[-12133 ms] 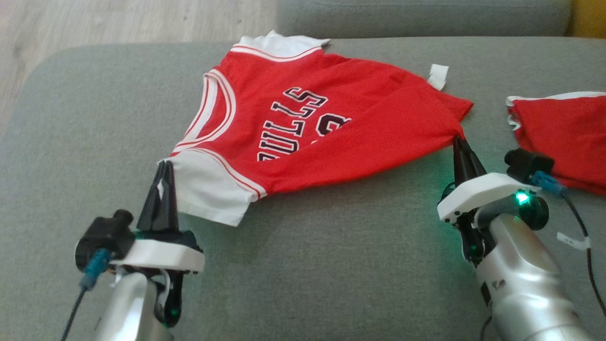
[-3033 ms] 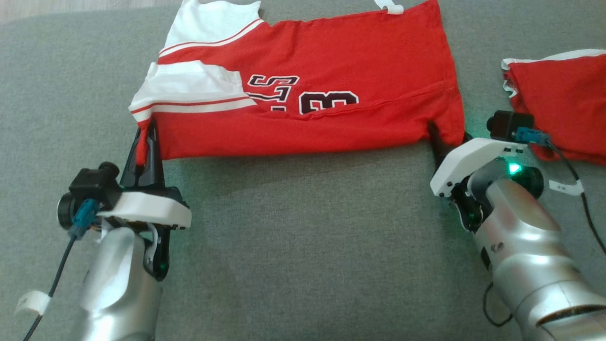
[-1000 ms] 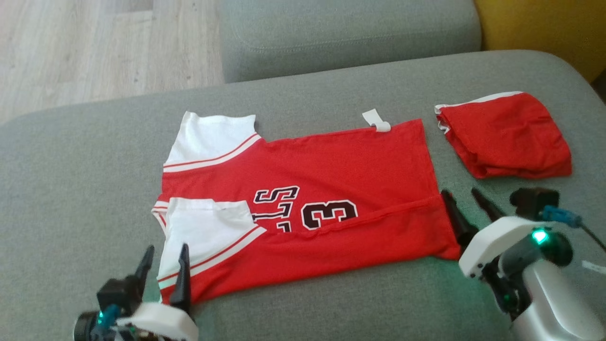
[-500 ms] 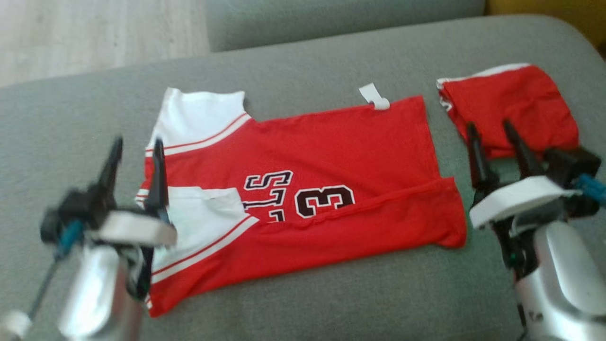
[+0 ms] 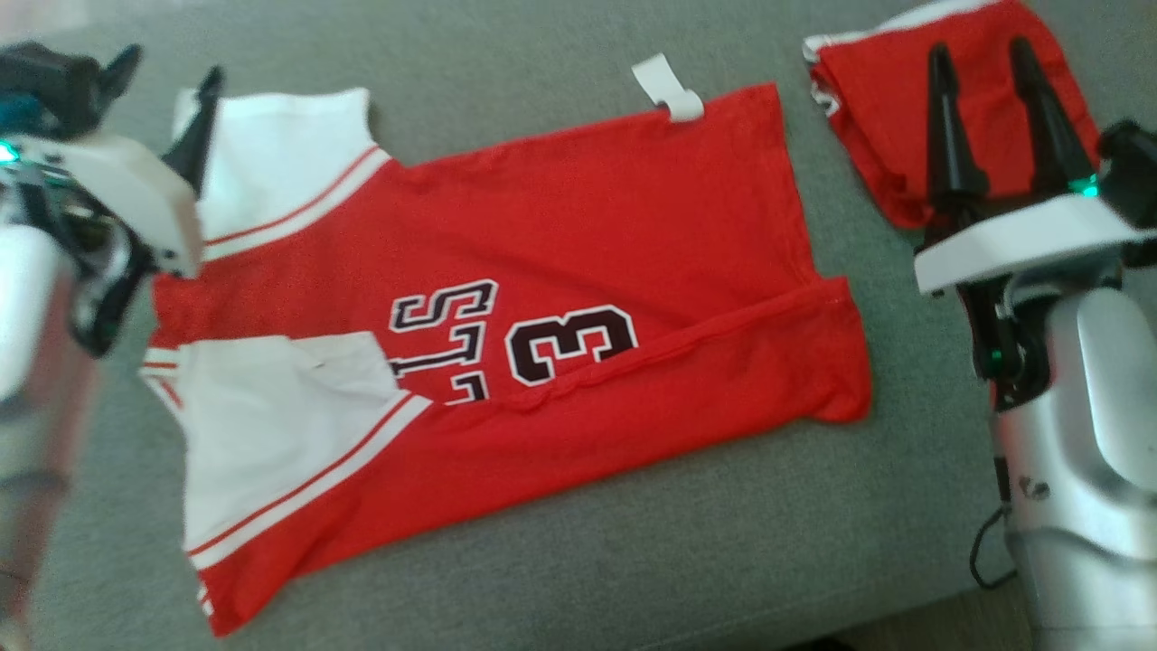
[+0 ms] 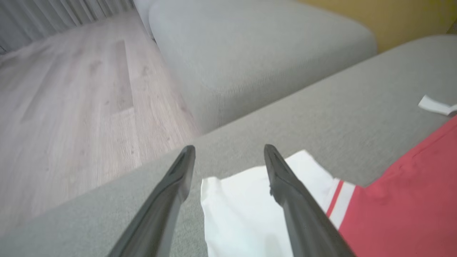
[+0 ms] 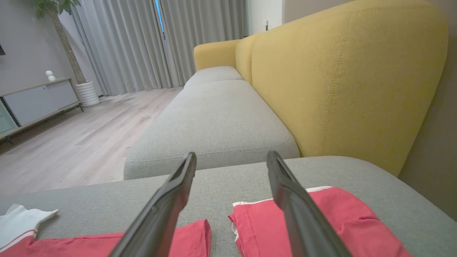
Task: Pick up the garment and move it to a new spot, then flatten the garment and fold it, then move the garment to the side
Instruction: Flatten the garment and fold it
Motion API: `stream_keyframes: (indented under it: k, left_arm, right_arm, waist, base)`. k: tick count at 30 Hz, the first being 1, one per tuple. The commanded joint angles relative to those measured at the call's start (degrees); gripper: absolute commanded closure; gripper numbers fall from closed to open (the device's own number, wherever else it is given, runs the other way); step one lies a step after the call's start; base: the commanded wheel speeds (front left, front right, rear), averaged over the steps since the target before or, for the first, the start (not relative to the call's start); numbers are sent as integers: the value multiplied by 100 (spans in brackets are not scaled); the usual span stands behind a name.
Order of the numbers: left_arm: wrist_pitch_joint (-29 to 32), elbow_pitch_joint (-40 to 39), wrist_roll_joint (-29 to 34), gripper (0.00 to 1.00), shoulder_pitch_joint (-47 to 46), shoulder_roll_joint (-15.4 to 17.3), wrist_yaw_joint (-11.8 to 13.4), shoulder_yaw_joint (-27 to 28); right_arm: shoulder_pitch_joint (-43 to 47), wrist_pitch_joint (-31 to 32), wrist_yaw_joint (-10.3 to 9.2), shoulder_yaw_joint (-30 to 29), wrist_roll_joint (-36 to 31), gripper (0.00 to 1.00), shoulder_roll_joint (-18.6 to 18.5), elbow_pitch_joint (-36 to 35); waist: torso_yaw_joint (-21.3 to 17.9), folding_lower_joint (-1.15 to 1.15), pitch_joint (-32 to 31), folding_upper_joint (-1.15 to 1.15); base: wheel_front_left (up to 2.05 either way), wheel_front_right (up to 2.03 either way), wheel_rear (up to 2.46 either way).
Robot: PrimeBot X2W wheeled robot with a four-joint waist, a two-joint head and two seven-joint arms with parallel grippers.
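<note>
The garment is a red jersey with white sleeves and a number 3 showing, lying on the grey sofa cushion with its near long edge folded over the front. My left gripper hovers open above the far white sleeve at the upper left, with nothing between its fingers. My right gripper stands open at the right, raised over the folded red shorts, holding nothing. In the right wrist view the jersey's hem corner lies just left of the shorts.
A white tag sticks out from the jersey's far edge. A second grey cushion and a yellow backrest lie beyond. Wooden floor runs past the cushion's left edge.
Both open grippers have let go of the jersey and moved away from me: the left to the far sleeve, the right over the shorts. The head camera has tipped down.
</note>
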Motion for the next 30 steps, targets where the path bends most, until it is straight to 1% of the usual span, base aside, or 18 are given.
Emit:
stream_keyframes:
  k: [1,3,6,14,20,23,26,27,28,29,30]
  left_arm:
    - [109,-69,-115,0,-301,399,12,83]
    - [346,102,-356,0,-502,612,11,-168]
    - [500,385,-589,0,-755,807,11,-403]
    - [631,1104,-886,0,-1220,1014,11,-814]
    - [784,1450,-1147,0,-1365,994,10,-1080]
    - [1035,1578,-1344,0,-1385,955,10,-1219]
    - [1387,1630,-1670,0,-1353,890,10,-1325]
    - [1506,1625,-1803,35,-1338,864,10,-1346]
    - [1611,1601,-1927,83,-1324,838,10,-1373]
    - [1683,1553,-2025,100,-1314,826,10,-1415]
    - [1679,1500,-2091,100,-1315,823,10,-1442]
  right_arm:
    - [-146,-20,21,143,10,0,16,-205]
    - [-254,-37,21,191,18,0,28,-192]
    - [-358,-75,21,253,31,0,45,-153]
    - [-498,-171,21,383,71,0,104,-70]
    - [-548,-215,21,358,54,0,99,-56]
    - [-564,-212,21,344,38,0,72,-52]
    - [-602,-187,21,332,34,0,35,-53]
    - [-615,-178,21,320,35,0,18,-52]
    - [-626,-167,21,300,33,0,-2,-51]
    - [-636,-153,21,280,30,0,-21,-49]
    - [-648,-138,21,257,24,0,-45,-49]
  waist:
    - [-195,-2,251,0]
    - [-257,-2,361,0]
    - [-325,-2,480,0]
    - [-516,-2,766,0]
    - [-597,-2,898,0]
    - [-600,-2,927,0]
    - [-588,-2,936,0]
    - [-575,-2,932,0]
    - [-554,-2,924,0]
    - [-532,-2,913,0]
    - [-498,-2,893,0]
  base:
    - [0,0,0]
    - [0,0,0]
    - [0,0,0]
    - [0,0,0]
    - [0,0,0]
    - [0,0,0]
    - [0,0,0]
    - [0,0,0]
    - [0,0,0]
    - [0,0,0]
    - [0,0,0]
